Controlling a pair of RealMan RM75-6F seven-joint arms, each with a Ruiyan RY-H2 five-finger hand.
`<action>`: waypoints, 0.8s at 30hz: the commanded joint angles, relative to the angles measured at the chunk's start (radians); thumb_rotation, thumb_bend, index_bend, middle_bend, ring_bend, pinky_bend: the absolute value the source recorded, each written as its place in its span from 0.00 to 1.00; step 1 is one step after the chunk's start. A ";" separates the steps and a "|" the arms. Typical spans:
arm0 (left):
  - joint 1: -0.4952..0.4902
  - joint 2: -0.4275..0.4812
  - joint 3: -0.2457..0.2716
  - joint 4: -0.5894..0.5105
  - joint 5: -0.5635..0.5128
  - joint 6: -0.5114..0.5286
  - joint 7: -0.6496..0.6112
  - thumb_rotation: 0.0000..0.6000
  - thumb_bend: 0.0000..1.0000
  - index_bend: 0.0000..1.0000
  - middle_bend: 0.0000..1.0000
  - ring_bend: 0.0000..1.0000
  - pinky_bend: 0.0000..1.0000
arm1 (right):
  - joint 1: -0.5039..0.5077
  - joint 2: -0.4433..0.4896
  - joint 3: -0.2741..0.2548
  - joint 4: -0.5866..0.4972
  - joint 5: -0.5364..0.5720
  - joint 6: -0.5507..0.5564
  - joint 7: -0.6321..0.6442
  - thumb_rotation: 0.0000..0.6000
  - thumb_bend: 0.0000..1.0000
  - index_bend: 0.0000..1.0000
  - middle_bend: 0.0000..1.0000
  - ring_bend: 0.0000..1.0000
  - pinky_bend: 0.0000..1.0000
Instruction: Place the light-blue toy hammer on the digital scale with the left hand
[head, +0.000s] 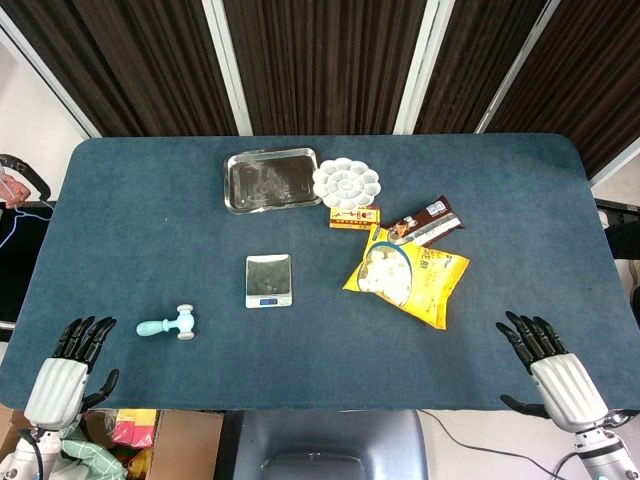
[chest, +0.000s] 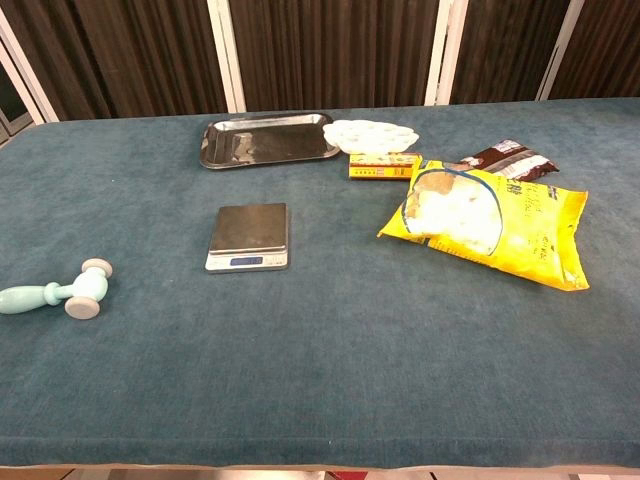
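While toy hammer (head: 168, 324) lies on table, left hand (head: 66, 372) hovers near, fingers spread, empty

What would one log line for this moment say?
toy hammer: on table, untouched | scale: bare | left hand: open | right hand: open

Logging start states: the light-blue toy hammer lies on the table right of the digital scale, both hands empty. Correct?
Not quite. The head view shows the hammer left of the scale, not right. Left hand and right hand are indeed empty.
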 joint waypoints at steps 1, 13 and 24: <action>-0.001 -0.011 0.001 -0.001 0.006 -0.001 0.024 1.00 0.38 0.00 0.06 0.07 0.11 | -0.001 0.001 0.000 -0.001 0.000 0.003 0.003 1.00 0.14 0.00 0.00 0.00 0.00; -0.104 -0.241 -0.132 0.164 -0.157 -0.177 0.244 1.00 0.37 0.07 0.16 0.88 0.89 | 0.037 -0.015 -0.001 -0.015 0.006 -0.076 -0.020 1.00 0.14 0.00 0.00 0.00 0.00; -0.138 -0.326 -0.170 0.270 -0.250 -0.262 0.235 1.00 0.36 0.21 0.23 0.95 0.97 | 0.057 -0.023 -0.002 -0.024 0.016 -0.116 -0.027 1.00 0.14 0.00 0.00 0.00 0.00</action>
